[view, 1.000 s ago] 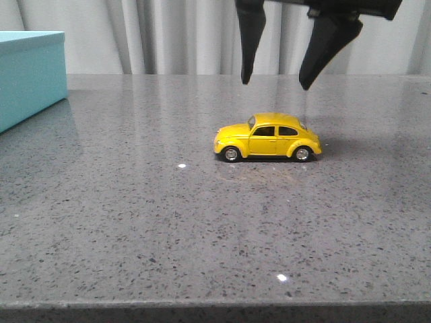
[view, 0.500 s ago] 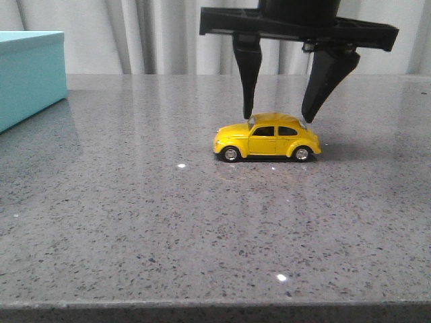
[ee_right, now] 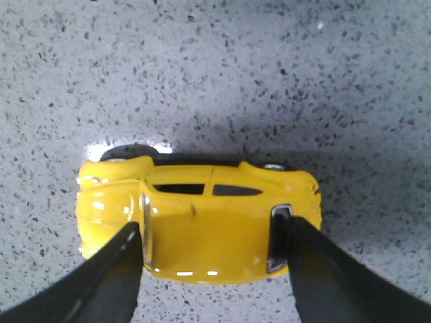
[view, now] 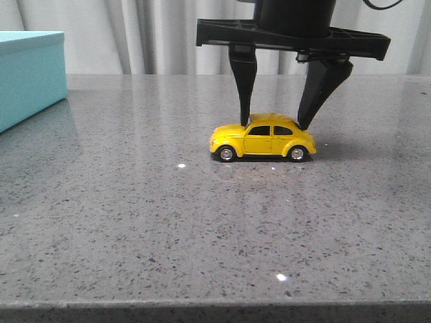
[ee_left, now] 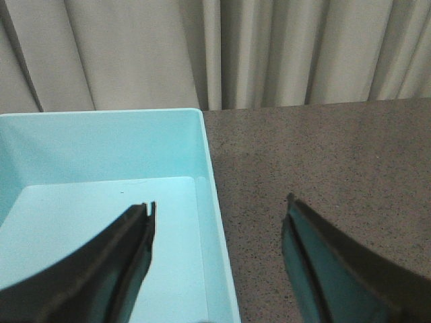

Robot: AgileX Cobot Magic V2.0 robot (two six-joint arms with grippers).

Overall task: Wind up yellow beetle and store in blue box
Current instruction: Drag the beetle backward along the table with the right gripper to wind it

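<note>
The yellow beetle [view: 262, 141] stands on its wheels on the grey speckled table, nose to the left. My right gripper [view: 273, 126] comes down on it from above. One finger [view: 244, 101] sits at the windscreen and the other at the rear window, both against the cabin. The right wrist view shows the beetle [ee_right: 202, 202] from above, with the gripper [ee_right: 212, 229] open around its roof. The blue box [view: 30, 74] stands at the far left. In the left wrist view my left gripper [ee_left: 219, 202] hangs open and empty over the box's [ee_left: 101, 141] right wall; the box shows nothing inside.
Grey curtains hang behind the table's [view: 135, 222] far edge. The front edge of the table runs along the bottom of the front view.
My right gripper has come down over the beetle and its fingers are still open around the cabin. The beetle has shifted a little to the left.
</note>
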